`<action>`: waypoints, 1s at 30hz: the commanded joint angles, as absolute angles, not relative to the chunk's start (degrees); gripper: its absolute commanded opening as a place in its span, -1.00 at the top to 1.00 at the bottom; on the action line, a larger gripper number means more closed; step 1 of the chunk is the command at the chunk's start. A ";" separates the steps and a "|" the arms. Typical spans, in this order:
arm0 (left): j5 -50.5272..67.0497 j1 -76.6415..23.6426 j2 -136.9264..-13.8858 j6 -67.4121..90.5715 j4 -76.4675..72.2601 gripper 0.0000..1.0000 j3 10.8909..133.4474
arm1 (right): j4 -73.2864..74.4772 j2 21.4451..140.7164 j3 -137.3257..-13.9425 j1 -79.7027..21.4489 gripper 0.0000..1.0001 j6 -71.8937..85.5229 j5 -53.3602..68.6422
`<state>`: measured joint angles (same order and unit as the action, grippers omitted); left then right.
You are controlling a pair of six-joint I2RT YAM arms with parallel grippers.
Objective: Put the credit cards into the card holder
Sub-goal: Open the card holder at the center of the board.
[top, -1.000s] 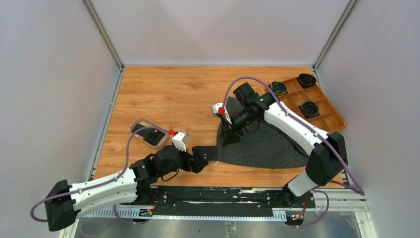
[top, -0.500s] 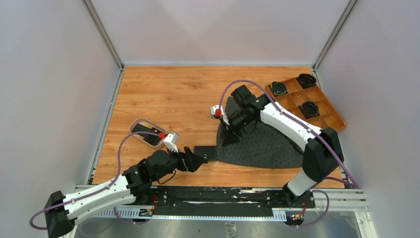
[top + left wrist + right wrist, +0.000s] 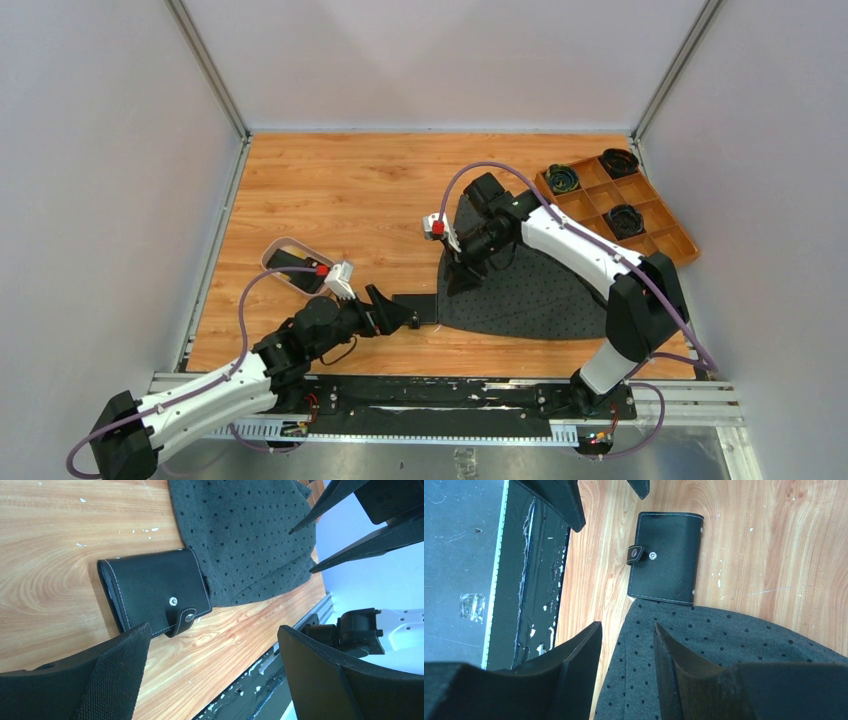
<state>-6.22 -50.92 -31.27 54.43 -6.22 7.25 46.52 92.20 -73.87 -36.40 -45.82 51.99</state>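
Just short of the card holder, the left gripper is hovering low with its jaws spread wide and nothing between them. The holder is lying flat and folded on the wooden table just beyond the fingertips, nearer one finger than the other. Its snap tab is wrapping over one edge, and its far edge is butting against a dark dotted cloth.

The left arm is stretching from its base toward the middle of the near edge, forearm low, wrist close to level.

The right gripper is pointing down over the near corner of the cloth, jaws only slightly parted and gripping nothing that can be seen. Its arm is arching over the cloth from the right.

Neither gripper is carrying a card, so this looks like the approach to the holder, before any opening. The next move probably calls for closing on the holder or catching the tab, with the other gripper steadying it.

Well to the left, a pinkish tray is holding something dark and flat, possibly a card; no others are discernible. An orange compartmented box is sitting at the far right.
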 commanded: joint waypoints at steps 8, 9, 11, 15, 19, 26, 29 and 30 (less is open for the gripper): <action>-4.75 -49.23 -30.23 58.44 -11.34 -0.99 3.52 | 47.06 93.34 -73.04 -36.98 0.08 -45.44 51.50; -4.68 -49.14 -30.21 58.45 -11.41 -0.99 3.43 | 47.03 93.45 -73.04 -37.00 0.08 -45.44 51.50; -4.45 -48.90 -30.23 58.53 -11.73 -0.99 3.15 | 47.04 93.51 -73.06 -37.00 0.08 -45.44 51.50; -3.50 -48.03 -30.32 58.80 -12.37 -0.95 2.37 | 47.03 93.61 -73.04 -36.98 0.08 -45.44 51.42; -1.73 -46.51 -30.52 58.94 -12.94 -0.92 1.97 | 47.15 93.78 -73.09 -37.00 0.08 -45.53 51.42; 1.18 -44.33 -32.98 60.20 -16.52 -0.91 0.53 | 47.20 93.59 -73.13 -36.95 0.08 -45.53 51.41; 1.52 -44.00 -33.33 59.88 -16.70 -0.92 0.53 | 47.28 93.68 -73.12 -37.00 0.08 -45.66 51.38; 1.61 -43.88 -33.38 59.86 -16.70 -0.92 0.53 | 47.28 93.69 -73.11 -37.00 0.08 -45.70 51.33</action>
